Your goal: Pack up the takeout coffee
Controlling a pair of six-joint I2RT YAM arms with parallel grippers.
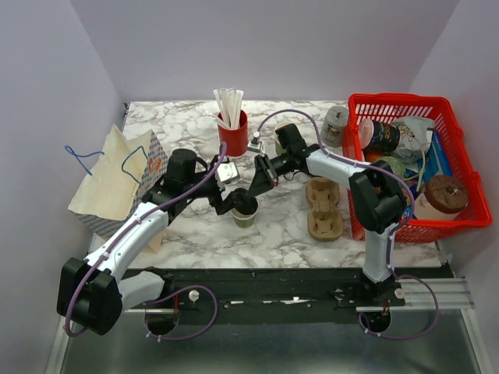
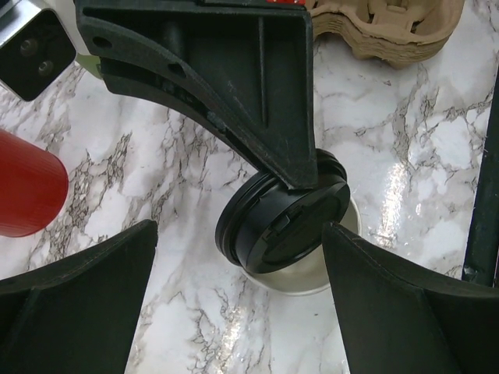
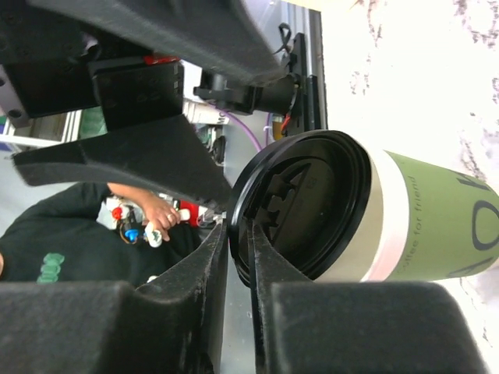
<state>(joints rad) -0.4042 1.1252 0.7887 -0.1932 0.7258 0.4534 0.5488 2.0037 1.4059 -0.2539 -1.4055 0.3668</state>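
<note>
Ahead of the left gripper (image 2: 240,234), the right gripper (image 3: 238,238) blocks passage; red straw cup (image 2: 23,183) stands left, pulp tray (image 2: 390,27) farther ahead; bare table (image 2: 421,156) lies right.

A lab test booth: plain lilac walls (image 1: 273,47) boxing in a marble-patterned table (image 1: 183,117).

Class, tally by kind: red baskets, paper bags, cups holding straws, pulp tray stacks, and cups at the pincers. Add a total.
Basket: 1
Bag: 1
Straw cup: 1
Tray stack: 1
Coffee cup: 1
Total: 5
</note>
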